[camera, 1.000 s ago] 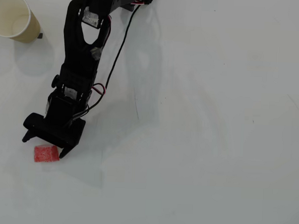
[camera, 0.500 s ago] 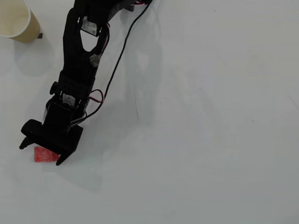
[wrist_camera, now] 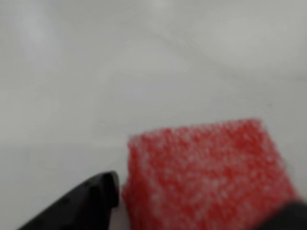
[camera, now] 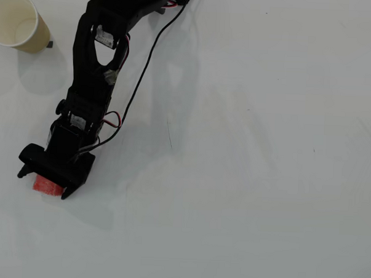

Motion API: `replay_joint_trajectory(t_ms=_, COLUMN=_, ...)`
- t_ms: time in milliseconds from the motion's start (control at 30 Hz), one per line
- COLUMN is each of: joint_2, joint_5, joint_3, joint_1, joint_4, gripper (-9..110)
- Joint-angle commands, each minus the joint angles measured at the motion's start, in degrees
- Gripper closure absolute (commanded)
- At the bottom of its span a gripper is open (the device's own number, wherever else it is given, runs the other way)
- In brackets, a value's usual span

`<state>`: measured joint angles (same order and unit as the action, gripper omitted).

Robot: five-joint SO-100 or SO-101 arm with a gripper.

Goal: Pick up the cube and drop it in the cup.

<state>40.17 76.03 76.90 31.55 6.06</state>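
Cube sits on the table between my spread fingers, my gripper straddling it; I should settle lower, centre it, then squeeze evenly before heading for the cup

Overhead: cube under gripper, cup far above

The cube looks like red foam, speckled and rough, matt. The cup is tan paper with a pale, smooth interior. The end effector is matt black plastic. The tabletop is smooth, white, faintly glossy.
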Motion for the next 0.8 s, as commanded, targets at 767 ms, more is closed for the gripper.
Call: replay_joint_trajectory(t_ms=767, joint_2=1.4, joint_5=-0.9, joint_3=-8.4, joint_1=4.0, joint_4=1.6, gripper=64)
